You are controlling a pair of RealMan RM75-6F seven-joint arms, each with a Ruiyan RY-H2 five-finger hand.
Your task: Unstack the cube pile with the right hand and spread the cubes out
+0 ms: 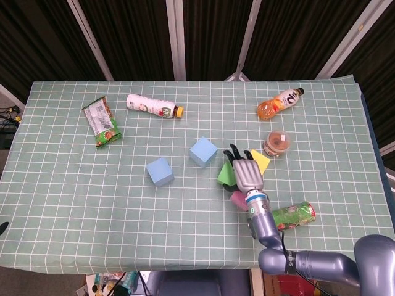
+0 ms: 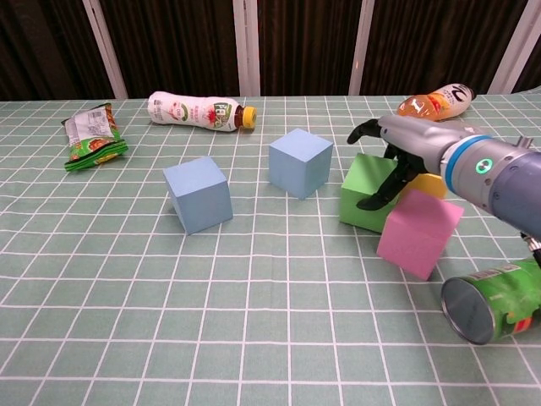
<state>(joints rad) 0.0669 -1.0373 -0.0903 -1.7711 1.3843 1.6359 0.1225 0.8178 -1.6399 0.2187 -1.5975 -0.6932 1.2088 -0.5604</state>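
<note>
1. We see a bench (image 1: 62, 185) covered in a green checked cloth, from a head camera looking down and a chest camera looking across.
2. Our right hand (image 2: 397, 161) reaches over a tight cluster of three cubes right of centre. Its fingers curl down around the green cube (image 2: 365, 196), apparently to drag or grip it, though we cannot tell whether they truly clamp it.
3. The pink cube (image 2: 418, 233) sits tilted, one edge lifted, leaning against the green cube beside it. We judge it is tipped because the hand crowds the cluster.
4. The yellow cube (image 1: 260, 161) lies just behind the hand, mostly hidden in the chest view.
5. Two blue cubes already stand apart on the cloth: one (image 2: 300, 162) near the cluster, another (image 2: 198, 194) further left. Their spacing suggests the spreading is partly done, with the clustered three left to separate.
6. Of our left hand only a fingertip appears, at the head view's left edge.
7. Around the edges lie a snack packet (image 1: 102, 123), a white bottle (image 1: 153, 105), an orange drink bottle (image 1: 279, 102), a small lidded cup (image 1: 277, 142) and a green can (image 2: 494, 300) on its side near the pink cube, which could be knocked.
</note>
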